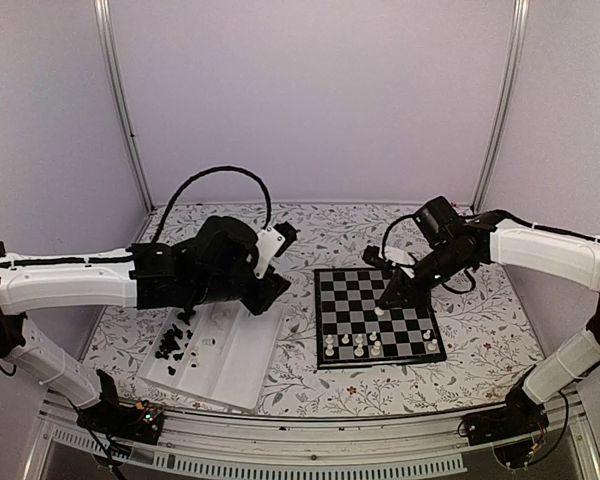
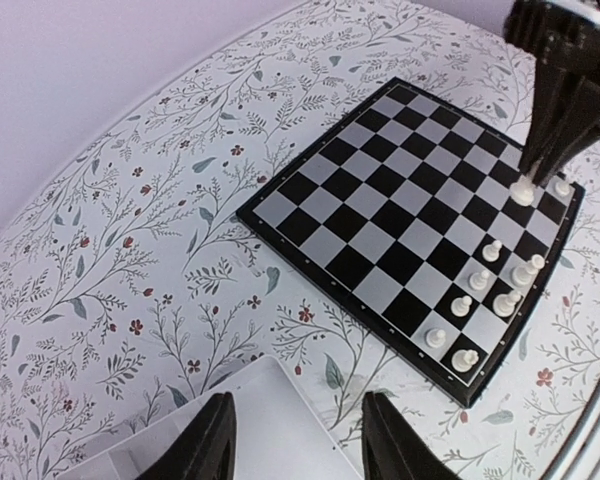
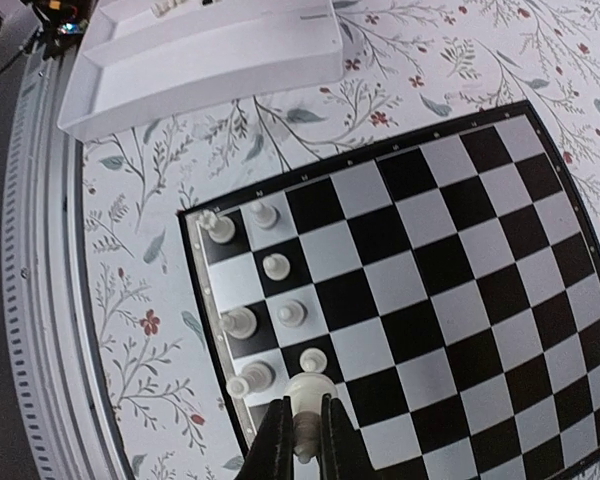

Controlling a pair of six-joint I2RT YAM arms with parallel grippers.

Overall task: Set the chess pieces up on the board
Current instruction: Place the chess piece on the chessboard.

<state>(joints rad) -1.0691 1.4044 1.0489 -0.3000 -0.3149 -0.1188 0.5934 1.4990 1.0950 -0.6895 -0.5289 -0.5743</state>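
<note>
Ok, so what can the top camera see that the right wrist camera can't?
Only the top camera shows the whole left arm reaching over the white tray, the whole right arm, and the scatter of black chess pieces in the tray.

Only the right wrist camera shows, up close, the right gripper with its two fingers shut on a cream piece.

Both show the board, the cream pieces standing on it, and the white tray.
</note>
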